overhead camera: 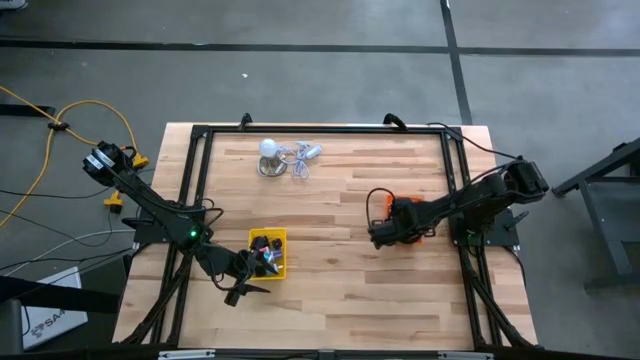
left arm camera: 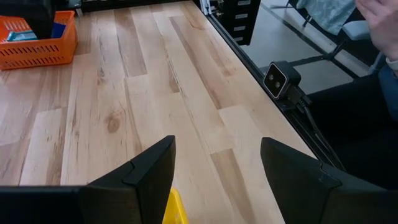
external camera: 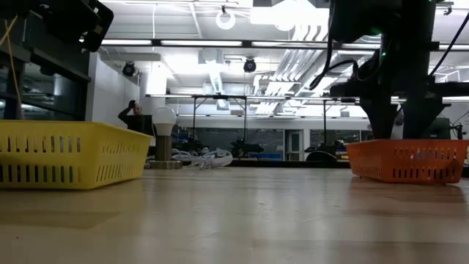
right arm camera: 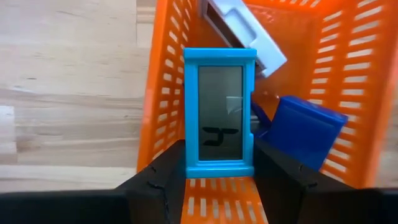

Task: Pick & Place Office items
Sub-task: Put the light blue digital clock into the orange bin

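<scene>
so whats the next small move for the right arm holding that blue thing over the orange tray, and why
Probably open the fingers and let it drop. The right gripper grips the light blue framed item by its lower end, and it hangs over the orange tray, above a dark blue block and a white piece. The left gripper waits open by the yellow tray.

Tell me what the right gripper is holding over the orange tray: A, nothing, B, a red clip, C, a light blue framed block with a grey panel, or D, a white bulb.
C: in the right wrist view the right gripper pinches a light blue framed block between its fingers, above the orange tray.
</scene>
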Robot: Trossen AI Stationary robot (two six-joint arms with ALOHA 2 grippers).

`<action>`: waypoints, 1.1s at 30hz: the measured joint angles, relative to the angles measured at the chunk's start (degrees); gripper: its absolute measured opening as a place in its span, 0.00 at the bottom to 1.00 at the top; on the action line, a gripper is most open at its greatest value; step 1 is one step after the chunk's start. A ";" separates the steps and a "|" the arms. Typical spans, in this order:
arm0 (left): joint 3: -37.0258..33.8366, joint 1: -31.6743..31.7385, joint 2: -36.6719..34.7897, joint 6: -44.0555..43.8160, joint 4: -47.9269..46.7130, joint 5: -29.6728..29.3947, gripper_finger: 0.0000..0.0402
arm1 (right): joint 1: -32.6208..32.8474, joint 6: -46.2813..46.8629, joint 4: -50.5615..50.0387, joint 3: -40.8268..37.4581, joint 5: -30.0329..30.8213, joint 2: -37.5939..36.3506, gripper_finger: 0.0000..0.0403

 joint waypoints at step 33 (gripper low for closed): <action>0.00 0.00 0.00 0.00 0.00 0.00 0.57 | 0.00 0.00 4.93 -3.57 0.13 0.00 0.45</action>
